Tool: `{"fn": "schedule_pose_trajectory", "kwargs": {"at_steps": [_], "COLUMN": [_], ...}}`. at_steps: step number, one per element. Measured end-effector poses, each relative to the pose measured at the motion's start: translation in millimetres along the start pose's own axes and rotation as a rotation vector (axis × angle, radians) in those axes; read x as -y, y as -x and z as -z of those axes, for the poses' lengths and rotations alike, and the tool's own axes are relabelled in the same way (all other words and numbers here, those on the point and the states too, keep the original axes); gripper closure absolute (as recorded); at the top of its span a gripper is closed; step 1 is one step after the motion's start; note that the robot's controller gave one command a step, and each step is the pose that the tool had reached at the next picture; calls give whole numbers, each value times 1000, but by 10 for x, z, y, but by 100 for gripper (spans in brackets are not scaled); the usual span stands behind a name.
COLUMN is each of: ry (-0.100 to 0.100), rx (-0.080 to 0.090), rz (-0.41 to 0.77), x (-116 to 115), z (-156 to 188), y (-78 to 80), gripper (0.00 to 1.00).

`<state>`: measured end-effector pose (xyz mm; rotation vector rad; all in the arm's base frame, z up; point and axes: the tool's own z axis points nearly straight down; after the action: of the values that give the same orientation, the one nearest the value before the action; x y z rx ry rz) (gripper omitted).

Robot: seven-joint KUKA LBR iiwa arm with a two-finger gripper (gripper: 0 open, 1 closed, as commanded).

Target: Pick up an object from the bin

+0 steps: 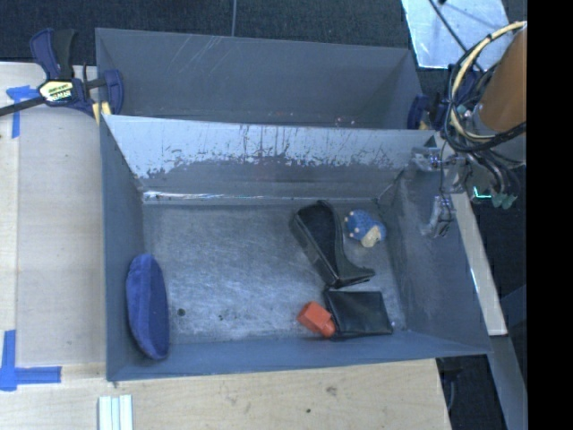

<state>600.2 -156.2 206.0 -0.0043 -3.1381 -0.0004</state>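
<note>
My gripper (438,206) hangs over the bin's right wall, above the floor, with nothing seen in it. The nearest thing is a small blue toy with white and yellow patches (364,228), lying to the gripper's left near the back right of the floor. Beside the toy a long black object (317,238) lies at a slant. At its lower end sits a flat black rectangular pouch (360,313) against the front right corner. A small orange block (315,319) touches the pouch's left side.
A blue oval cushion-like object (148,305) lies along the left wall near the front. The arm with its bundle of cables stands outside the bin's right rim.
</note>
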Motion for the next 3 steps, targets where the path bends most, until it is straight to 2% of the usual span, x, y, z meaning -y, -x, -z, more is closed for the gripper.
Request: {"fn": "schedule_pose_trajectory", "kwargs": {"at_steps": [1, 2, 3], "ry": [2, 2, 1], "rx": [1, 5, 7], "rz": [231, 793, 793], "x": [-594, -247, -252], "z": [-1059, -1358, -1346], "y": [198, 110, 118], "gripper": [0, 0, 100]}}
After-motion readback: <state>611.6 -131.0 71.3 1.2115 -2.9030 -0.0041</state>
